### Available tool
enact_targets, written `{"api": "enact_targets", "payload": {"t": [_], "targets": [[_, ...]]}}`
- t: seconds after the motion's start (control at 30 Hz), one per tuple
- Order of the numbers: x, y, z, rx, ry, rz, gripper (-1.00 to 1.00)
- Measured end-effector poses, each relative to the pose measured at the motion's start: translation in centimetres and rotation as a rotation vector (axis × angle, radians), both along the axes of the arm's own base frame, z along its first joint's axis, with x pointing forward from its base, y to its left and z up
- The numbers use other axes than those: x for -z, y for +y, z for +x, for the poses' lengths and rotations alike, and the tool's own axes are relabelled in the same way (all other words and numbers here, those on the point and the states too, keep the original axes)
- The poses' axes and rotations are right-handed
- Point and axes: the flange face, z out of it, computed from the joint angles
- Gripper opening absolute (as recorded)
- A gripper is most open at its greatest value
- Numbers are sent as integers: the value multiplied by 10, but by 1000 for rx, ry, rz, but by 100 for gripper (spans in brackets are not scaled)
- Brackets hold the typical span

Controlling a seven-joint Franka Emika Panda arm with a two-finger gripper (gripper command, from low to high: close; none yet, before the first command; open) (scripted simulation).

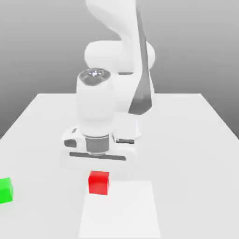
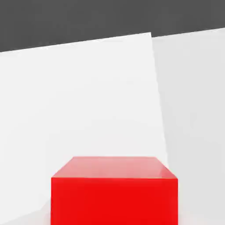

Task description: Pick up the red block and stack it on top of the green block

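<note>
Under the white arm's gripper (image 1: 98, 164), jaws pinch small red cube (image 1: 99, 182); grip looks shallow, cube cld slip en route to green cube (image 1: 5, 190).

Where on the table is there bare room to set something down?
The table is bare across the exterior view's right, from the white sheet to the edge, and between red block and green block. Crowded only under the arm, behind the red block.
</note>
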Motion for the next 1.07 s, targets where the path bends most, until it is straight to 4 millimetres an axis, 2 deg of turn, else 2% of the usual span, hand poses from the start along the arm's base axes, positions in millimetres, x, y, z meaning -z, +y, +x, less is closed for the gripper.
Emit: {"api": "enact_targets", "payload": {"t": [0.2, 0.4, 0.6, 0.77, 0.83, 0.93, 0.97, 1.07], "targets": [[-8, -63, 7, 384, 1, -1, -100], [-17, -128, 5, 771, 1, -1, -100], [-26, -195, -9, 1157, 0, -1, -100], [-34, -252, -31, 1486, -2, 1, -100], [-21, -264, -36, 1550, -3, 1, -100], [17, -267, -37, 1568, -3, 0, -100], [25, -267, -37, 1569, -3, 0, 100], [25, -267, -37, 1569, -3, 0, 100]]}}
